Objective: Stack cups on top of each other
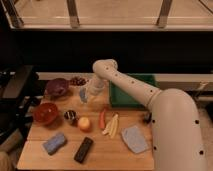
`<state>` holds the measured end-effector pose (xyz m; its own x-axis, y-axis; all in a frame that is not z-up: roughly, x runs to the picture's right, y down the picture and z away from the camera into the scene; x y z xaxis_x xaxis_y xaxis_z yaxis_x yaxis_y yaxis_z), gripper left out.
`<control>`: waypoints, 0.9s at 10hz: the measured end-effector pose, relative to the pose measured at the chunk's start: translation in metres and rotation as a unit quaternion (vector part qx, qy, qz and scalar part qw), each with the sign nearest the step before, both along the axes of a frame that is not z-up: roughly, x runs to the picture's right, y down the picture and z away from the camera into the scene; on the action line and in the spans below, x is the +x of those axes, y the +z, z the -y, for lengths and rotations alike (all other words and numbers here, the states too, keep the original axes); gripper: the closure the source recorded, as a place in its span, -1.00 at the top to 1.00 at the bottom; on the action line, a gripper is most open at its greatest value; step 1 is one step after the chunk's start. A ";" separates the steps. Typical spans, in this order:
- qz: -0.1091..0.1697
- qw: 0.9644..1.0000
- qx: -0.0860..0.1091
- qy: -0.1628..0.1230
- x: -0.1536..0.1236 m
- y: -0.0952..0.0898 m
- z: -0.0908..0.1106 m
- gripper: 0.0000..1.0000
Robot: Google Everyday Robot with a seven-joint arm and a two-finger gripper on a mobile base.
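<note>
The light blue cup (83,95) is held in my gripper above the wooden table (100,155) at the back middle. My gripper (93,92) hangs down from the white arm right at this cup's right side and partly covers it. The dark brownish cup with a shiny rim (70,116) stands upright to the front left, between the red bowl (45,113) and an orange (84,123), well apart from the gripper.
A purple bowl (56,87) and dark fruit (77,80) sit at the back left, and a green bin (134,92) at the back right. A red chili (102,118), a banana (112,125), a grey cloth (134,138), a blue sponge (54,143) and a black block (83,149) lie in front.
</note>
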<state>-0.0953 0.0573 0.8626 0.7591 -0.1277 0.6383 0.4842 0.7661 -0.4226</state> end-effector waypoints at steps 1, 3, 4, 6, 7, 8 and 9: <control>0.016 1.000 -0.006 -0.004 -0.008 -0.005 -0.004 -1.00; 0.055 0.998 -0.021 -0.006 -0.027 -0.018 -0.013 -1.00; 0.069 0.997 -0.024 -0.010 -0.036 -0.024 -0.016 -1.00; 0.092 0.995 -0.027 -0.016 -0.048 -0.039 -0.021 -1.00; 0.099 0.995 -0.023 -0.021 -0.053 -0.049 -0.023 -1.00; 0.108 0.994 -0.017 -0.030 -0.060 -0.060 -0.027 -1.00; 0.119 0.992 -0.009 -0.041 -0.070 -0.075 -0.030 -1.00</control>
